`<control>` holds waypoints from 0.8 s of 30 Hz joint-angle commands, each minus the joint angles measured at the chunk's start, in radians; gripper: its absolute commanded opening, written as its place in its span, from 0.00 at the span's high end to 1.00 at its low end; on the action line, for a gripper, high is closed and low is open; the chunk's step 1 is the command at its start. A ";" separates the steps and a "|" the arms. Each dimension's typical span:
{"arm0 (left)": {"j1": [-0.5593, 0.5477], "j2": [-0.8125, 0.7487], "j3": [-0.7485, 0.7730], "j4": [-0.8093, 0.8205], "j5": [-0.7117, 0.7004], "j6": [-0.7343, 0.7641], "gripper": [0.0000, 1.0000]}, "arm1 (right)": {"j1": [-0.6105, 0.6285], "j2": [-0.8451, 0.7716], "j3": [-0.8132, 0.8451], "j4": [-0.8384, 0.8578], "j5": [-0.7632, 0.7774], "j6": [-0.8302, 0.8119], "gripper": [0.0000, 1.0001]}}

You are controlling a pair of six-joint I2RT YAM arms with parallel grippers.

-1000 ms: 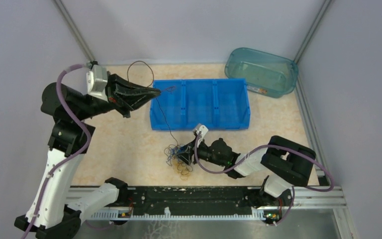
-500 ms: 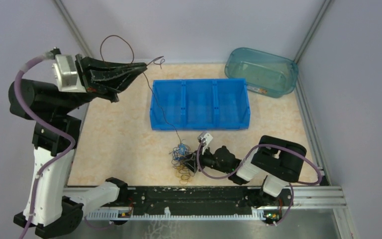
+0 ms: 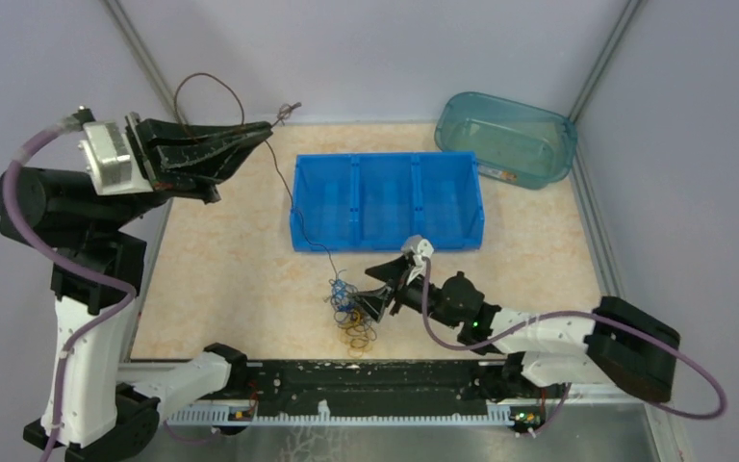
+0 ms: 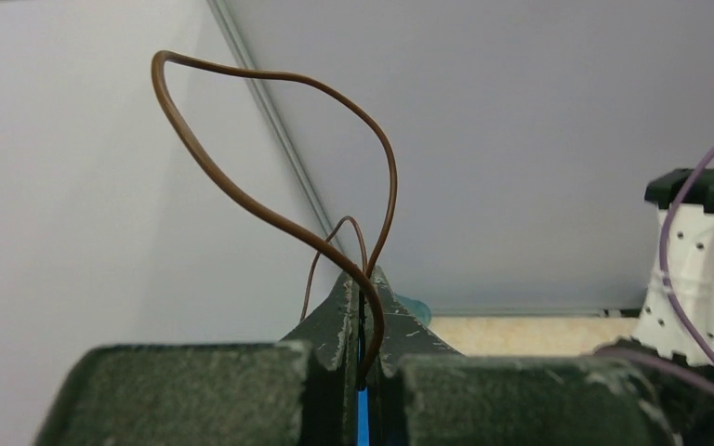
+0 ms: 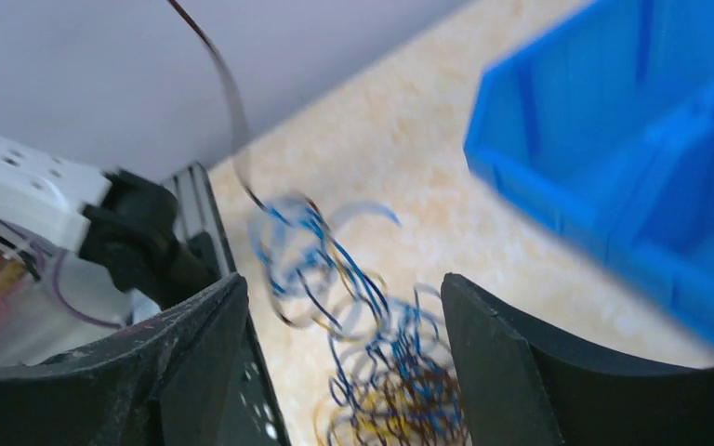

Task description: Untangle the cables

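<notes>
Brown cable, clamped in left pincer, has lifted farther from tangle; right pincer gapes; strand likely still snagged.

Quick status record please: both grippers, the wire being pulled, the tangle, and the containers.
left gripper: raised at far left, shut on brown cable
brown cable: loops above that gripper; one strand runs down past the blue bin's left end to the tangle
right gripper: open, low at the tangle's right side
tangle: blue, black, yellow wires on table
blue bin: three compartments
teal tub: far right corner
</notes>
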 commanded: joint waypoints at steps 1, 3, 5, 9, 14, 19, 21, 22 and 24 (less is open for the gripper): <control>-0.005 -0.009 -0.064 -0.041 0.061 -0.031 1.00 | 0.012 -0.154 0.163 -0.213 -0.061 -0.122 0.22; -0.005 -0.013 -0.076 -0.041 0.070 -0.041 1.00 | 0.012 -0.165 0.228 -0.270 -0.093 -0.155 0.21; -0.006 -0.012 -0.081 -0.041 0.077 -0.048 1.00 | 0.012 -0.145 0.281 -0.283 -0.120 -0.182 0.20; -0.005 -0.012 -0.078 -0.040 0.075 -0.057 1.00 | 0.012 -0.030 0.396 -0.282 -0.148 -0.214 0.22; -0.006 -0.014 -0.056 -0.041 0.068 -0.059 1.00 | 0.012 0.113 0.467 -0.230 -0.117 -0.205 0.33; -0.005 -0.006 -0.014 -0.041 0.059 -0.050 1.00 | 0.012 0.229 0.462 -0.153 -0.156 -0.146 0.49; -0.005 -0.004 0.007 -0.040 0.050 -0.037 1.00 | 0.012 0.262 0.437 -0.105 -0.156 -0.121 0.51; -0.005 -0.003 0.017 -0.035 0.044 -0.027 1.00 | 0.012 0.275 0.417 -0.083 -0.155 -0.109 0.51; -0.005 0.002 0.046 -0.027 0.025 -0.007 1.00 | 0.012 0.305 0.390 -0.060 -0.140 -0.095 0.51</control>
